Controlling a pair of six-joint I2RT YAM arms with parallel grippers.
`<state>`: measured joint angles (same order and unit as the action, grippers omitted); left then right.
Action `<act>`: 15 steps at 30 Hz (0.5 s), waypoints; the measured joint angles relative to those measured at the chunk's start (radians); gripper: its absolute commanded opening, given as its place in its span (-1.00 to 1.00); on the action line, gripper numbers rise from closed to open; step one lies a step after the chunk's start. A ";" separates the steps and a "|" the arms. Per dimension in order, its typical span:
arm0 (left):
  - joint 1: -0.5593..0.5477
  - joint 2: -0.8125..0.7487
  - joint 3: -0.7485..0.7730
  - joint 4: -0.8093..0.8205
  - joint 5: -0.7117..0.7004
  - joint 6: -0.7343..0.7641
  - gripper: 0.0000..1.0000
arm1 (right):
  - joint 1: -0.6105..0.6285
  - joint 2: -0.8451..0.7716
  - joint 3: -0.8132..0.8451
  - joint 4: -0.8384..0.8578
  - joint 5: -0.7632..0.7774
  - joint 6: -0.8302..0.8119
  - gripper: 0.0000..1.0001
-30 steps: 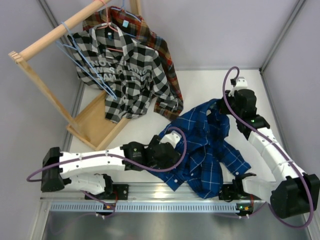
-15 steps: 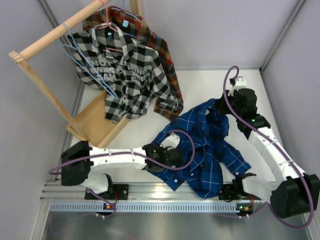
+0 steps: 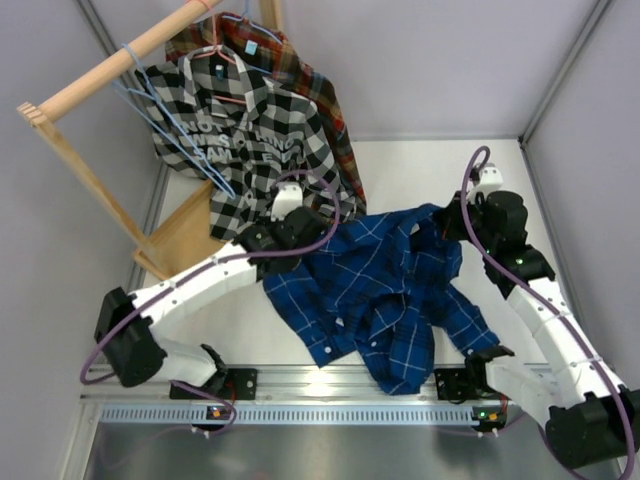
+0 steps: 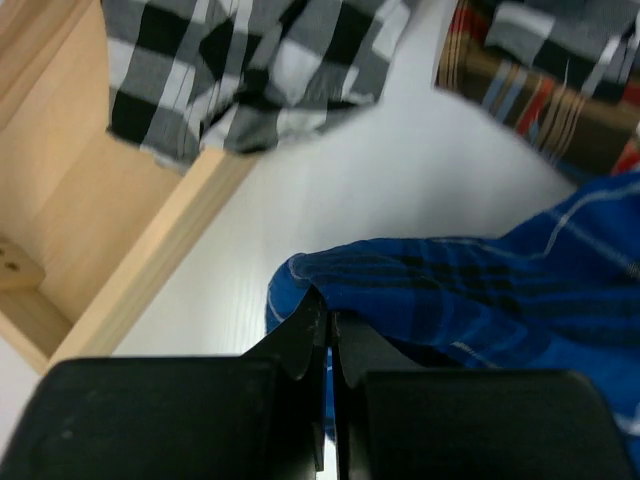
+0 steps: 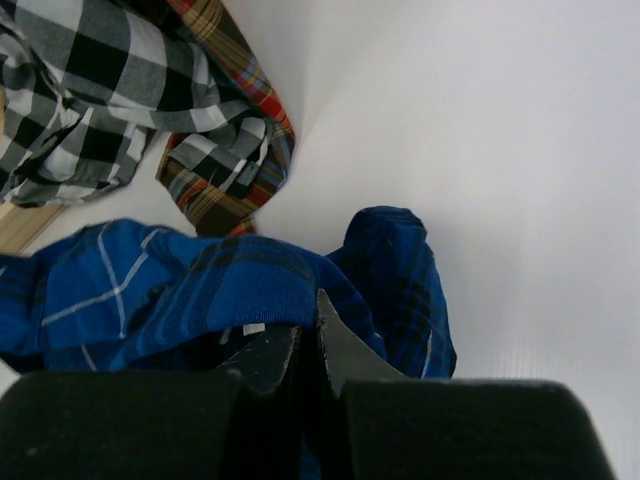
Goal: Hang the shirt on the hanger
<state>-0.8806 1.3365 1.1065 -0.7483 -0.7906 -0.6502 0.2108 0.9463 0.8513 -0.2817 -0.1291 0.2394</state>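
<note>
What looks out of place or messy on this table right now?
Nothing is spilled or damaged. The shirt lies rumpled on the table, stretched between the left gripper and the right gripper, both shut on its fabric. The hanger hangs bare on the wooden rack, apart from it.

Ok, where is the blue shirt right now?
In the top view the shirt lies mid-table, slightly right of centre. Its far edge is held between the left gripper and the right gripper, just below the hanging checked shirt.
</note>
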 measured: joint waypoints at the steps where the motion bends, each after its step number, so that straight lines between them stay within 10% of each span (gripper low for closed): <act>1: 0.038 0.033 0.035 0.018 0.017 0.024 -1.00 | 0.000 -0.016 -0.013 -0.002 -0.011 0.001 -1.00; 11: 0.314 0.507 0.295 0.158 0.181 0.094 -1.00 | 0.000 -0.023 -0.055 -0.068 0.010 0.008 -1.00; 15: 0.377 0.600 0.294 0.158 0.243 0.080 -0.70 | -0.013 -0.021 -0.068 -0.087 0.061 0.008 -1.00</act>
<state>-0.5041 1.9369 1.4010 -0.5903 -0.5480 -0.5705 0.1982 0.9257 0.7834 -0.3691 -0.0681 0.2478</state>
